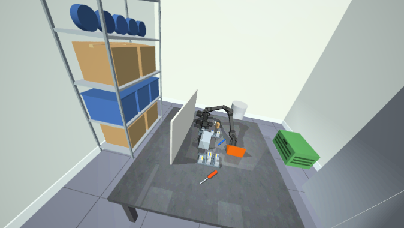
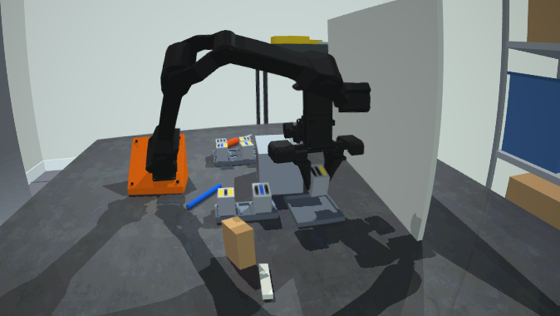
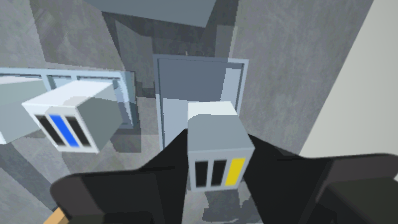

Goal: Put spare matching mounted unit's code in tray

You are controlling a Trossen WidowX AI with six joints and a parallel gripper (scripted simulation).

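My gripper [image 2: 319, 185] [image 3: 208, 132] is shut on a grey block [image 2: 320, 176] [image 3: 214, 125], whose end face has two black bars and one yellow bar. The block hangs upright over the grey tray [image 2: 320, 223] [image 3: 243, 82], its lower end low near the tray's back part; whether it touches is not clear. A block with a blue bar between two black ones [image 2: 262, 200] [image 3: 65, 132] and a block with yellow, black and yellow bars [image 2: 226, 204] stand in the near rack [image 2: 249, 217]. More blocks stand in the far rack [image 2: 236, 163] [image 1: 204, 164]. No mounted unit's back code is readable.
A grey box [image 1: 206, 140] [image 2: 277, 172] stands behind the tray. A tall pale panel [image 1: 182, 129] [image 2: 386, 125] rises beside the arm. A blue rod [image 1: 221, 142] [image 2: 203, 196], a tan block [image 2: 239, 245], a white piece [image 2: 266, 286] and a screwdriver [image 1: 212, 174] lie around.
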